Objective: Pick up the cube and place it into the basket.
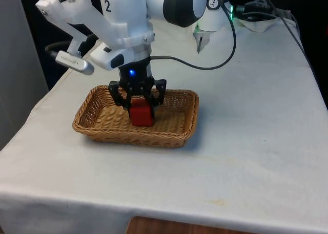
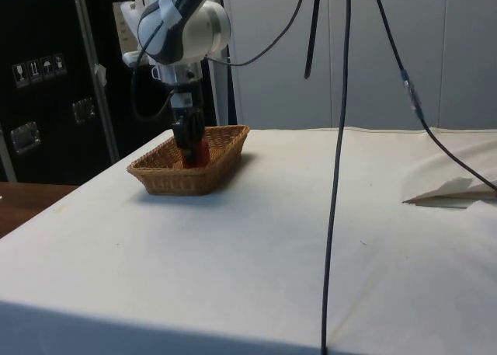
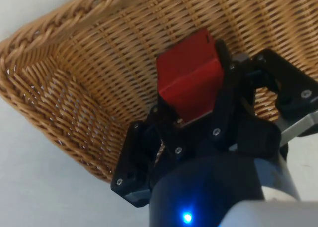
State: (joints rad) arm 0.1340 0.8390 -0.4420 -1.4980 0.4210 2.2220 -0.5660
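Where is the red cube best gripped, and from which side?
By two opposite flat faces, from above, as the gripper has it now: the cube sits low inside the basket, whose woven walls likely block a sideways approach.

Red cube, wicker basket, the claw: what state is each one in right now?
Red cube: held between the claw's fingers, inside the basket.
Wicker basket: upright on the white cloth, holding the cube and claw tips.
Claw: lowered into the basket, shut on the cube.
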